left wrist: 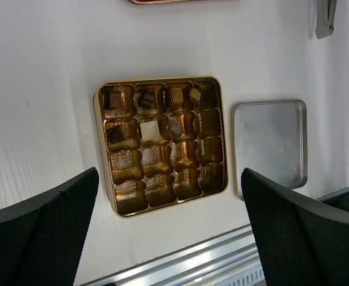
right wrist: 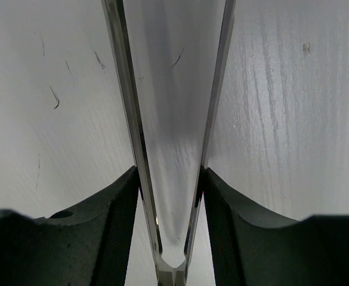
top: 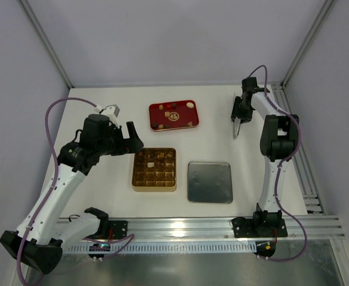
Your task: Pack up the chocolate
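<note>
From above I see my left gripper (top: 133, 138), jaws spread, hanging just beside the upper left corner of the gold box (top: 154, 188). A few chocolate pieces (top: 152, 164) sit in its upper compartments, and more lie in the red tray (top: 174, 103) farther back. A silver lid (top: 210, 182) lies right of the box. My right gripper (top: 238, 118), far right, grips a thin metal tool (top: 236, 128) pointing down at the table (top: 222, 143).

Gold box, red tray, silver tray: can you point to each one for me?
gold box (left wrist: 130, 196), left wrist view, an empty corner compartment.
red tray (top: 185, 115), top view, bare red floor.
silver tray (top: 210, 182), top view, its flat middle.
</note>
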Tool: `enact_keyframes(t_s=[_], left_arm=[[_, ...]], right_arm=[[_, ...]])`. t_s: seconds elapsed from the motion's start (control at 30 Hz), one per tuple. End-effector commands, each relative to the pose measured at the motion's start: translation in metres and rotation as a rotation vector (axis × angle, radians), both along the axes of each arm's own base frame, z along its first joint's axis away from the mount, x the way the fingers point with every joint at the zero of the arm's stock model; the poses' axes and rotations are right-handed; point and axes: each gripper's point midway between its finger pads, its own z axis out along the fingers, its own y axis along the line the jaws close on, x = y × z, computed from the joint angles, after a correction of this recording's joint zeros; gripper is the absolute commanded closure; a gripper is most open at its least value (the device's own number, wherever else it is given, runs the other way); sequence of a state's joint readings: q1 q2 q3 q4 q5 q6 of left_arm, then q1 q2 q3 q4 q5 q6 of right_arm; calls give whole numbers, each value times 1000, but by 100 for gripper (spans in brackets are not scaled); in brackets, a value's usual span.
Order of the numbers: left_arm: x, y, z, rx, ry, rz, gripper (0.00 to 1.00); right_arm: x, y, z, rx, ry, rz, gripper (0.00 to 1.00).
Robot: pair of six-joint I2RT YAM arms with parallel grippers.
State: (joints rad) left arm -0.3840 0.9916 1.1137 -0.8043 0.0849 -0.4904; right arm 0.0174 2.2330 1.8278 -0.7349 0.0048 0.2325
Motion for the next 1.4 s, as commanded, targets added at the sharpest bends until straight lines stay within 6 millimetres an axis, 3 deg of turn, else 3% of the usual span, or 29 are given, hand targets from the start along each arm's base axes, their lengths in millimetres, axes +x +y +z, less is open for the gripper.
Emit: enact_keyframes(t_s=[0.0, 0.4, 0.8, 1.03, 1.13, 1.17, 1.37], left_arm=[[-2, -5, 9, -37, -28, -19, 0], [-4, -4, 7, -44, -26, -5, 0], [-4, -3, 4, -40, -21, 1, 0], [-4, -2, 4, -38, -25, 2, 0], [-4, -2, 4, -39, -25, 1, 0], [-5, -3, 5, -43, -26, -4, 0], [-5, -10, 6, -72, -28, -29, 0]], right_arm=[[4, -8, 17, -40, -33, 5, 52], [-6, -9, 12, -44, -10, 7, 40], [-6, -5, 26, -27, -26, 23, 13], [-6, -4, 58, -22, -83, 18, 8], [-11, -4, 77, -15, -111, 9, 8], [-14, -4, 93, -12, -143, 7, 8], [-57, 11, 106, 75, -178, 9, 10]])
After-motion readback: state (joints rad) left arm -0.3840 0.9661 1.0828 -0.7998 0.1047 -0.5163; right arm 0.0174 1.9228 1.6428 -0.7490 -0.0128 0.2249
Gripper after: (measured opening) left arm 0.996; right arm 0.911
